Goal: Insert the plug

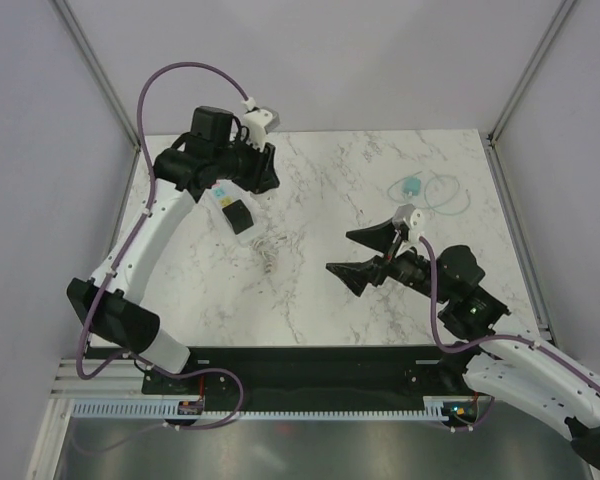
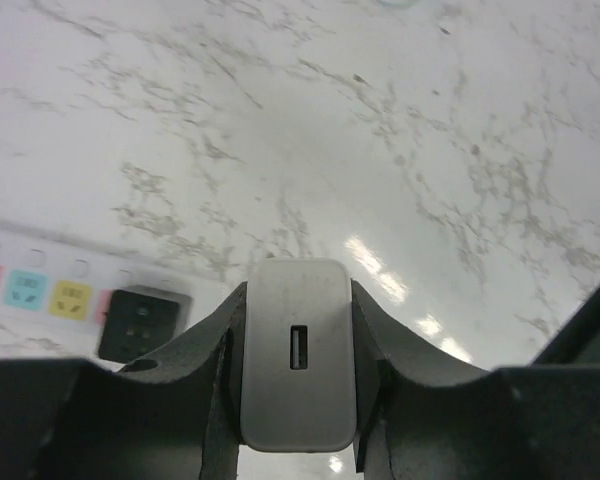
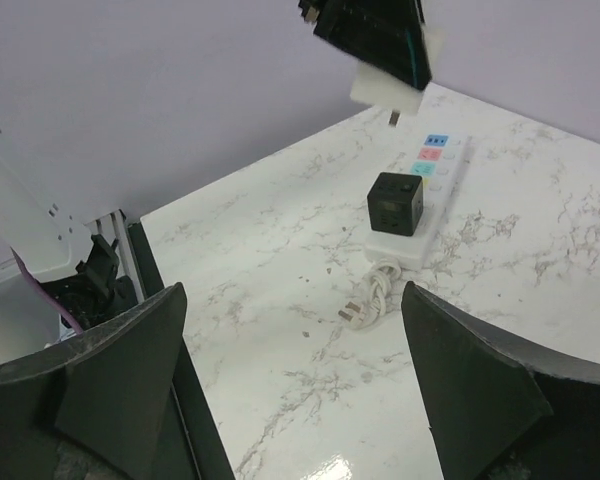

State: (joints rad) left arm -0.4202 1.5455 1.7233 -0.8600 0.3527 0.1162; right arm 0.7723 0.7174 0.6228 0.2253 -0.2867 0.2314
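Adapter [image 3: 395, 203] on the power strip [image 3: 435, 162] — its cord [image 3: 370, 295] coiled nearer.

White plug [image 2: 298, 355], black cube adapter [image 3: 395, 203], white power strip [image 3: 432, 170] with coloured labels, grey-veined white marble table [image 1: 280, 300]

You've got bright, even overhead light: glare patches on the marble table [image 2: 460, 150], soft shadows, plug [image 2: 298, 400] sharp.

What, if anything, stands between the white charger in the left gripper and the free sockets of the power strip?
Nothing visible does. The left gripper holds the charger in open air above the power strip. The black cube adapter sits on the strip over one coloured socket, beside the free ones.
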